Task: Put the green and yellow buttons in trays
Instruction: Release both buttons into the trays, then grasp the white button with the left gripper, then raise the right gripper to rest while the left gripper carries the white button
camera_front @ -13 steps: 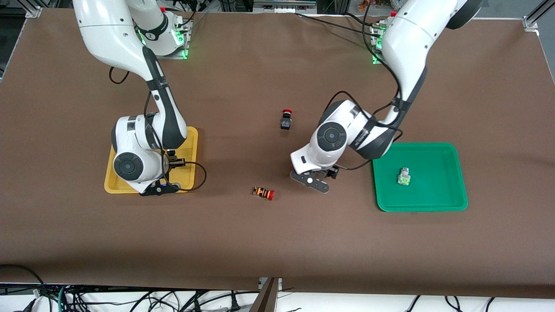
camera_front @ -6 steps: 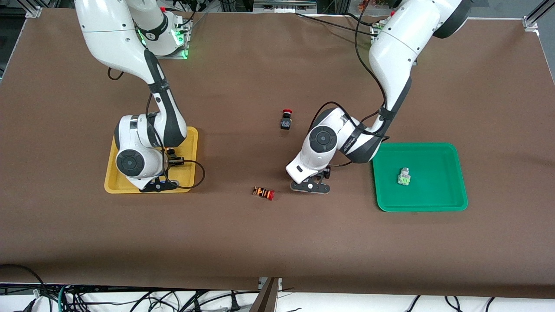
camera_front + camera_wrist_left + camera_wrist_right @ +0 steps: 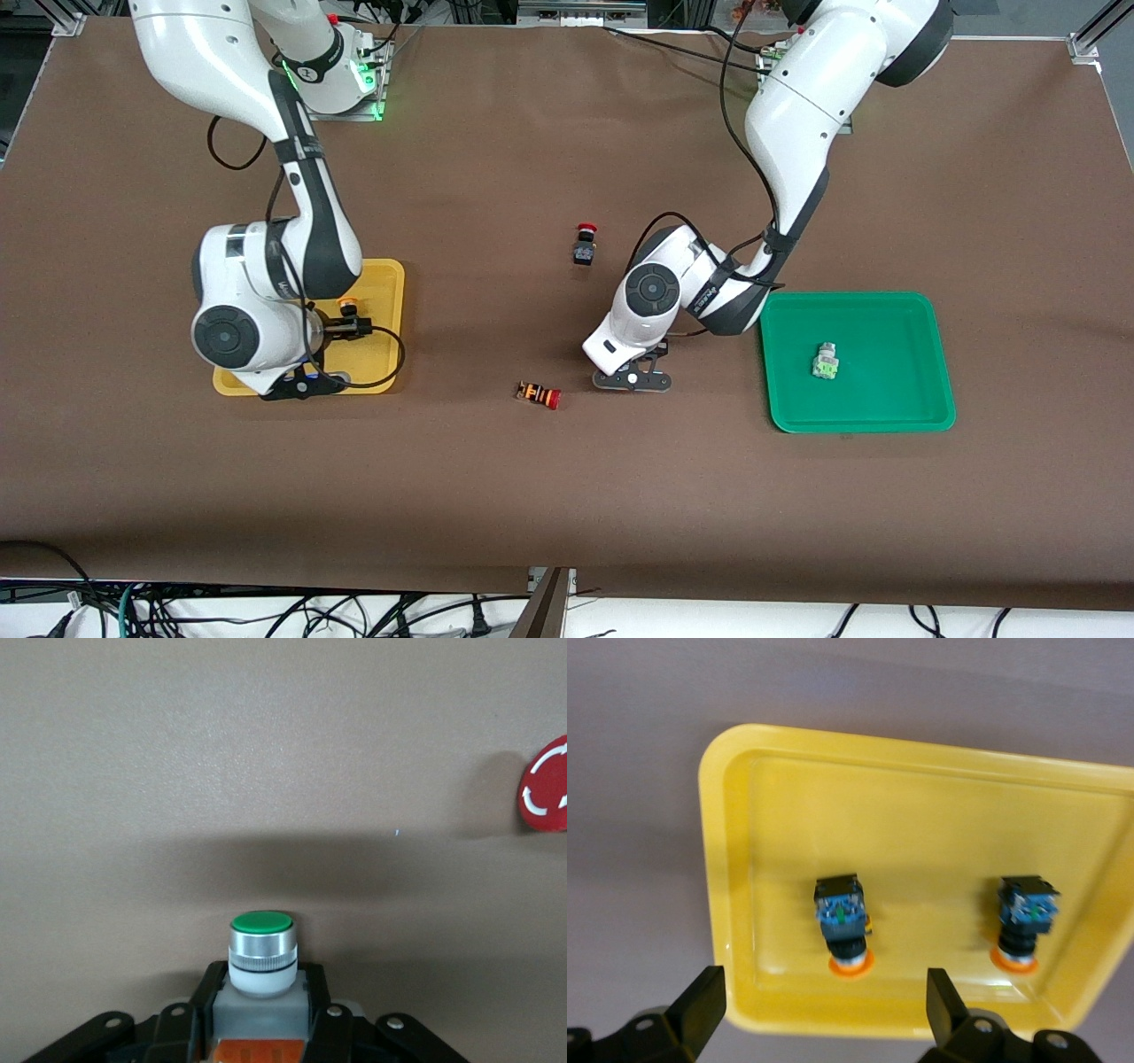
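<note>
Left tool (image 3: pixel 261 1028) grips a green button (image 3: pixel 261 948) on the desk (image 3: pixel 567 496), at 9 o'clock of the green tray (image 3: pixel 921 408). Right tool (image 3: pixel 824 1014), spread wide, hangs over the yellow tray (image 3: pixel 921 815) holding two yellow buttons (image 3: pixel 843 926).

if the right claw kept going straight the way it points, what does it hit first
Probably the floor of the yellow tray: the open right claw points down over it, roughly in line with one yellow-capped button lying there. Depth is unclear.

high front view, two close wrist views
</note>
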